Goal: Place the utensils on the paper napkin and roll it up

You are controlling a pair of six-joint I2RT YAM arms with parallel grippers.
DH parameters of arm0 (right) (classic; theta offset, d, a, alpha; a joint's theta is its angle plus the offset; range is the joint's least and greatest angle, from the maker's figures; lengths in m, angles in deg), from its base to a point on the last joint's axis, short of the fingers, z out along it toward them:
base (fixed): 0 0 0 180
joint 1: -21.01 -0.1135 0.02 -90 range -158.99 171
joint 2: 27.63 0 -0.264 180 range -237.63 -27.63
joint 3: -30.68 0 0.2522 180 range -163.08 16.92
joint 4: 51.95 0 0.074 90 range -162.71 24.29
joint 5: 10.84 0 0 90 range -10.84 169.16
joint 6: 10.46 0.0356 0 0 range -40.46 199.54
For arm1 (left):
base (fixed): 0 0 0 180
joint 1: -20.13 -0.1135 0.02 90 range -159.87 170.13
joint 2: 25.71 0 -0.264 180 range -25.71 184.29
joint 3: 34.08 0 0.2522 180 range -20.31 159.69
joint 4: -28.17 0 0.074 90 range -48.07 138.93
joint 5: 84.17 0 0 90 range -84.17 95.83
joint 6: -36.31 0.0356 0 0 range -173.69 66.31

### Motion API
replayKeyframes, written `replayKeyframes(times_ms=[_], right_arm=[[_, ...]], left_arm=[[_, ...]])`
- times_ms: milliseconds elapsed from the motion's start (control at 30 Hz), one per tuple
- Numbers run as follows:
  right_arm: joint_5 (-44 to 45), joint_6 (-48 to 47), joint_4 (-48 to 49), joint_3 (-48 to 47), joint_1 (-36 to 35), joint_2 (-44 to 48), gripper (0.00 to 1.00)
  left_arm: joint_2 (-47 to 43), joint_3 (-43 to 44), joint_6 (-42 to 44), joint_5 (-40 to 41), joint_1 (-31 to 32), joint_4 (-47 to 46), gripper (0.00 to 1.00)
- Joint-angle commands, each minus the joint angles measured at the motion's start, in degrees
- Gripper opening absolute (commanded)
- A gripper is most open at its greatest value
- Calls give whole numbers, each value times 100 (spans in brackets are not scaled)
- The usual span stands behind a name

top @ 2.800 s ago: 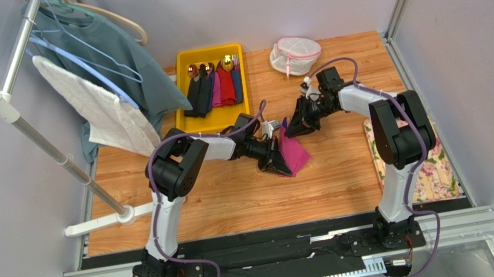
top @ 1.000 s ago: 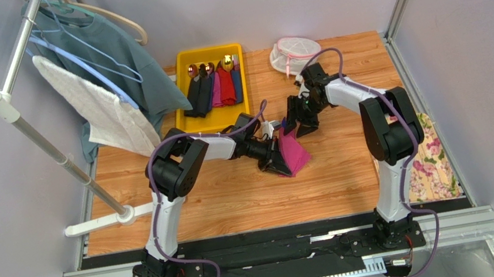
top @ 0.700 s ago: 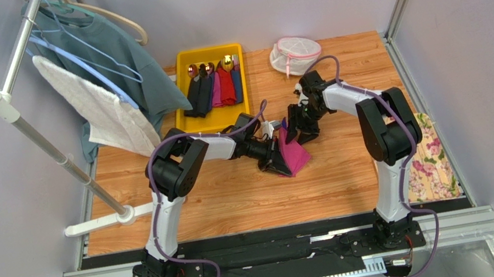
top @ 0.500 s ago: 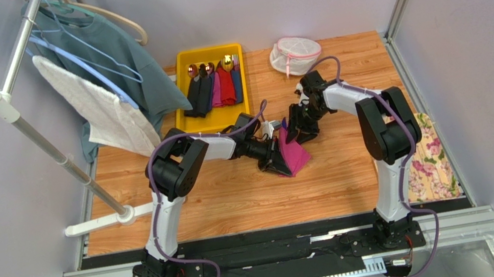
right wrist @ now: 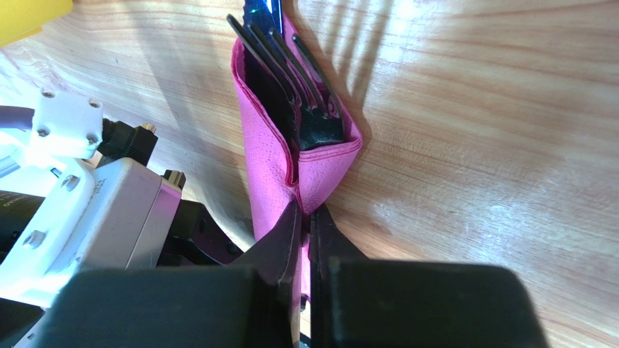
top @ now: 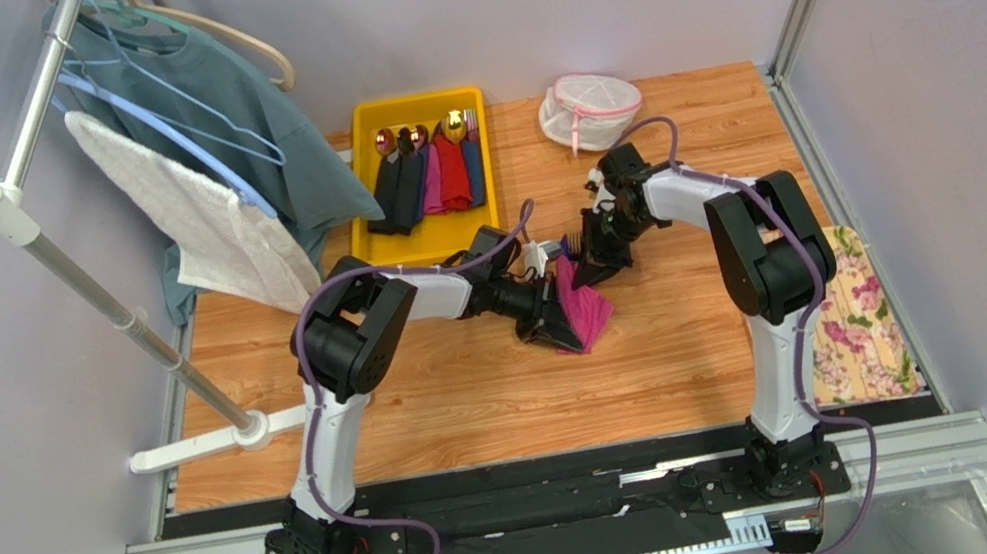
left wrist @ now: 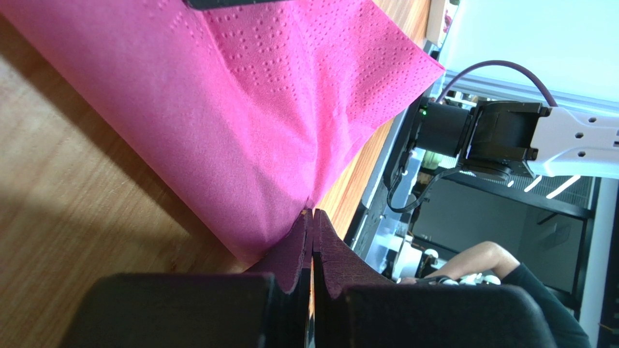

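The magenta paper napkin point(top: 584, 310) lies folded at mid table. In the right wrist view it point(right wrist: 270, 170) wraps over the dark utensils, with the fork point(right wrist: 301, 101) tines showing inside the fold. My left gripper point(top: 560, 305) is shut on the napkin's near-left edge; the left wrist view shows its tips point(left wrist: 312, 212) pinching the pink sheet point(left wrist: 240, 123). My right gripper point(top: 578, 267) is shut on the napkin's far corner, tips point(right wrist: 306, 214) clamped on the paper.
A yellow tray point(top: 371, 220) with sleeved gold cutlery stands at the back. A white mesh pouch point(top: 588, 110) lies at the back right. A floral cloth point(top: 860, 331) lies at the right edge. A clothes rack point(top: 83, 250) with garments stands left.
My right gripper moved down to the napkin's far corner and closed on it. The left gripper has held the napkin in place throughout.
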Motion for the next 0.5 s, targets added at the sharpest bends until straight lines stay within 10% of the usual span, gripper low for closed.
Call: replayKeyframes(times_ms=[0, 467], right_arm=[[215, -251, 301, 66, 98, -247, 0], [-1385, -93, 1109, 321, 608, 201, 0]], left_arm=[[36, -77, 325, 758, -22, 163, 0], [-1818, -640, 474, 1487, -92, -611, 58]])
